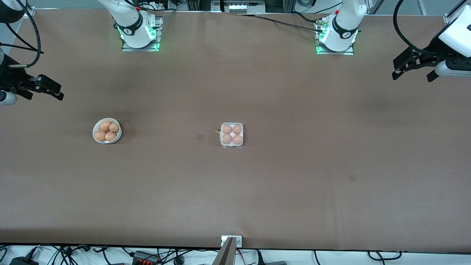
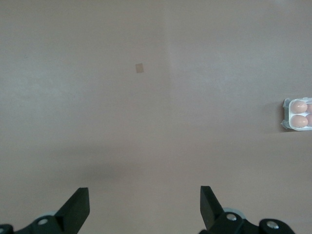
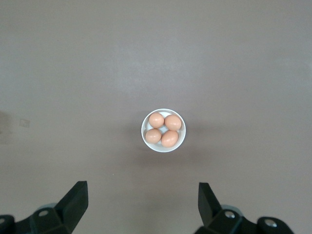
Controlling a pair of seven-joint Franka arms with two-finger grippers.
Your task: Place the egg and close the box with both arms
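Observation:
The box (image 1: 232, 135), a small clear-plastic carton, sits mid-table with an orange-brown egg (image 1: 227, 129) in each of its round cells. Its lid does not stand up or lie open beside it. An edge of the box (image 2: 297, 115) shows in the left wrist view. My left gripper (image 1: 413, 76) (image 2: 145, 195) hangs open and empty, high over the left arm's end of the table. My right gripper (image 1: 44, 96) (image 3: 143, 190) hangs open and empty over the right arm's end, with the white bowl (image 3: 163, 130) below it.
The round white bowl (image 1: 106, 130) with several more eggs stands toward the right arm's end of the table, level with the box. Two small tape patches (image 1: 199, 137) (image 1: 352, 178) lie flat on the brown table. A metal bracket (image 1: 231, 241) sits at the table's front edge.

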